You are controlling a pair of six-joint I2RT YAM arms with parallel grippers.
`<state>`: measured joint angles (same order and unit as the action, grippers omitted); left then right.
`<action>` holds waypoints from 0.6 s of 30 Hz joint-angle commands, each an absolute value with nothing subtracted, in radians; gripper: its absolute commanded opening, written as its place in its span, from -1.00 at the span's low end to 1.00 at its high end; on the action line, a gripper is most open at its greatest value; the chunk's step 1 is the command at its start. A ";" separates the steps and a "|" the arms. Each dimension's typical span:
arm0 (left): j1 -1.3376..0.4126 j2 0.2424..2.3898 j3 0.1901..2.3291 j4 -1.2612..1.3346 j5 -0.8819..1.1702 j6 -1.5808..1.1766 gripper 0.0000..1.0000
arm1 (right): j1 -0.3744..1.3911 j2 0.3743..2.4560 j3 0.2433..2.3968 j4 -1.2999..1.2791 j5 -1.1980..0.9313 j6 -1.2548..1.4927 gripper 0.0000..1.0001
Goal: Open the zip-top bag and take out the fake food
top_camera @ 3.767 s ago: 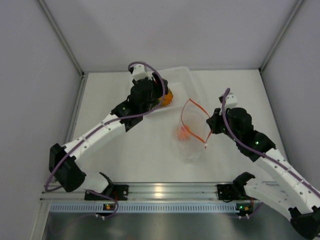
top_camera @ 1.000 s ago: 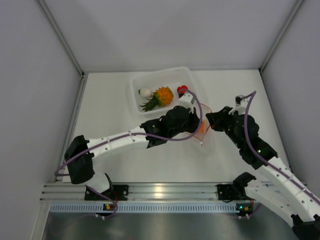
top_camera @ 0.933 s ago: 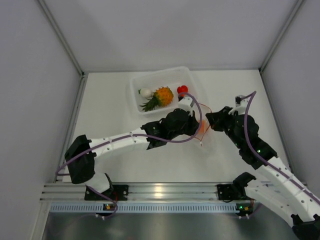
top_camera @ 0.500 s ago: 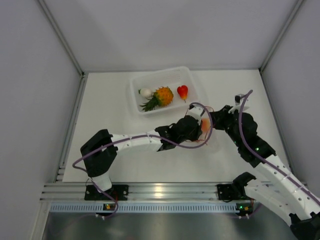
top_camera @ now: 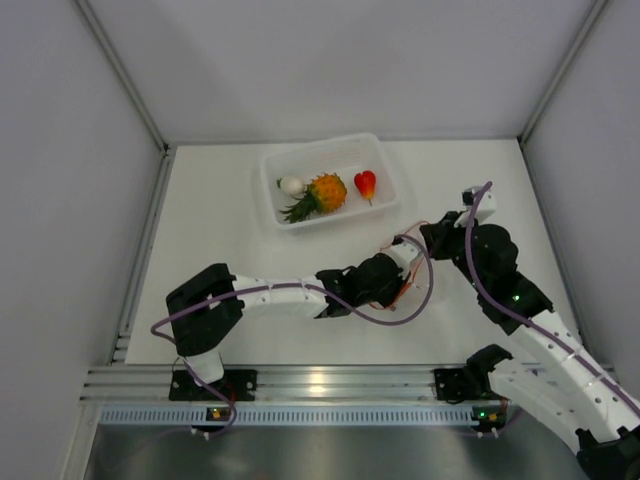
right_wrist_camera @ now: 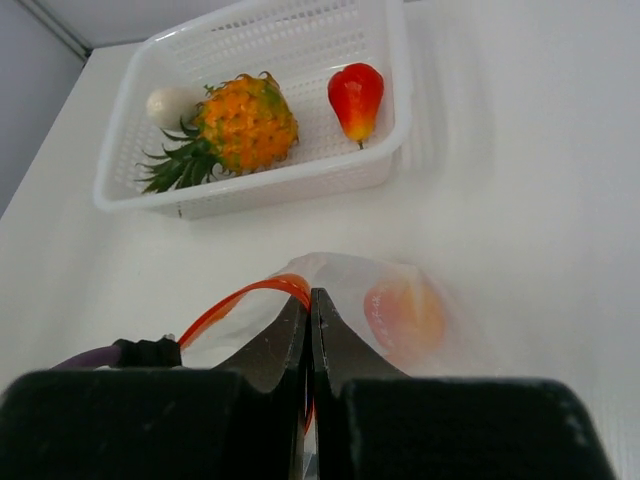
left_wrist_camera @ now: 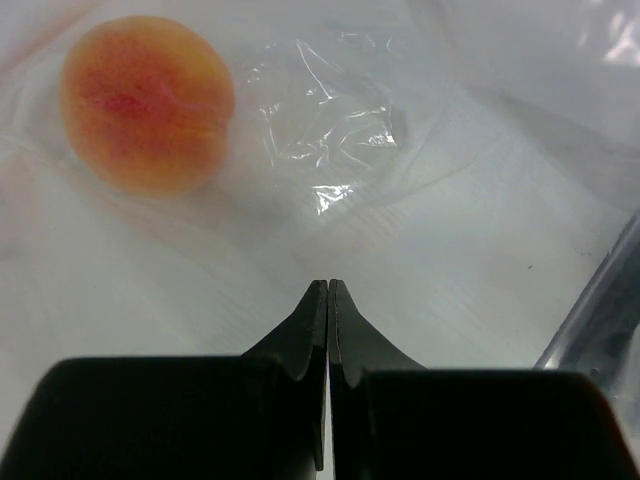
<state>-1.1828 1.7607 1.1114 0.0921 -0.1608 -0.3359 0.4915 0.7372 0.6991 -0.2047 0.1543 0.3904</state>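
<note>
White desk (top_camera: 230, 240): red fruit (top_camera: 366, 184) now sits in the tray (top_camera: 318, 143); left end effector (left_wrist_camera: 328, 285), clenched empty, returns to the zip-top bag (left_wrist_camera: 330, 150); last peach (left_wrist_camera: 148, 103) at its 10 o'clock; right end effector (right_wrist_camera: 309, 295) grips the zip strip (right_wrist_camera: 235, 300).

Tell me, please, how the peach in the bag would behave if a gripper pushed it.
The peach looks round and smooth, so it would probably roll off rather than slide. The bag under it is thin, crinkled film, so it may bunch up and shift with the push.
</note>
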 commanded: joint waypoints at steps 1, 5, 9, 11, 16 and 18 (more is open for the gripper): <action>-1.184 1.720 1.085 0.135 -0.085 -0.298 -1.00 | 0.469 0.687 0.707 -0.120 0.146 0.319 -1.00; -1.184 1.720 1.068 0.124 -0.066 -0.293 -1.00 | 0.468 0.649 0.706 -0.106 0.121 0.299 -1.00; -1.183 1.752 1.118 0.031 -0.099 -0.285 -1.00 | 0.469 0.641 0.701 -0.089 0.063 0.293 -1.00; -1.181 1.779 1.164 -0.064 -0.182 -0.296 -1.00 | 0.469 0.659 0.713 -0.104 0.011 0.293 -1.00; -1.178 1.760 1.164 -0.094 -0.258 -0.290 -1.00 | 0.469 0.724 0.747 -0.146 -0.031 0.307 -1.00; -1.178 1.752 1.166 -0.106 -0.305 -0.290 -1.00 | 0.468 0.741 0.752 -0.146 -0.064 0.313 -1.00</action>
<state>-1.1801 1.7760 1.1450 -0.0551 -0.2180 -0.3069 0.4873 0.7208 0.6952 -0.2024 -0.0059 0.3145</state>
